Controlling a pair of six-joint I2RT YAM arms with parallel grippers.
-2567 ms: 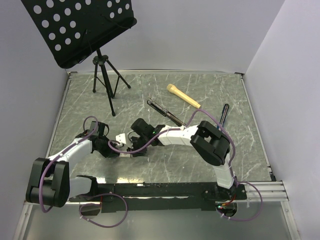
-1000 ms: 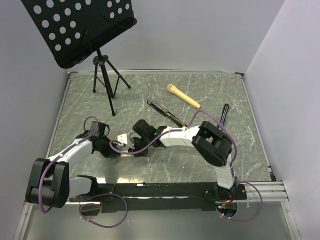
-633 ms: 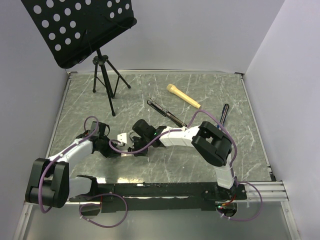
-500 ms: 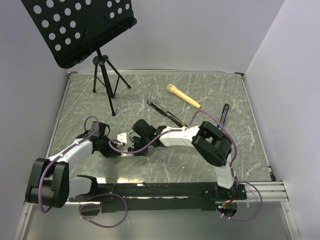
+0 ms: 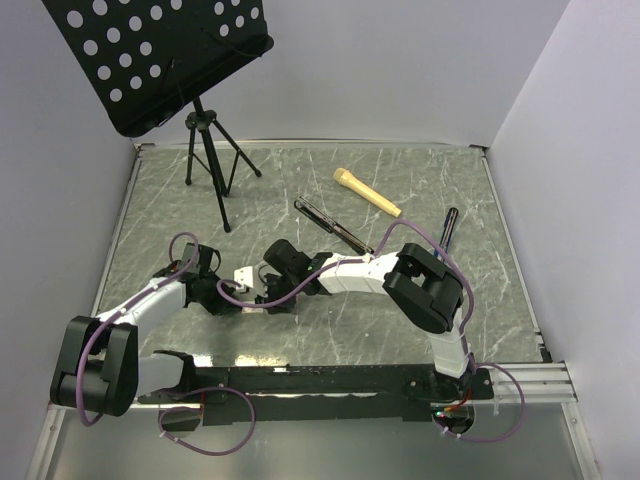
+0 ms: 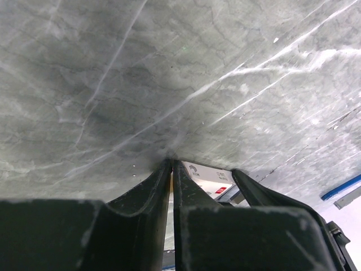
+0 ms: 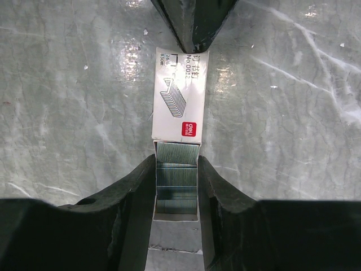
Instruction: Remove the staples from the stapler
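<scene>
One small white cardboard box (image 7: 177,93) reads "deli No.0012", legible only from the right wrist. The right tool (image 7: 176,186) pinches its pull-out tray (image 7: 176,217) of silvery staples (image 7: 176,169); the left tool (image 6: 171,165) is pressed together.

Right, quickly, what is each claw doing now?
Left claw: closed, tips against the staple box's white sleeve.
Right claw: closed on the box's tray of staples.

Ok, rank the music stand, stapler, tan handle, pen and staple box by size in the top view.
1. music stand
2. stapler and tan handle: about alike, unranked
3. pen
4. staple box, partly hidden
</scene>
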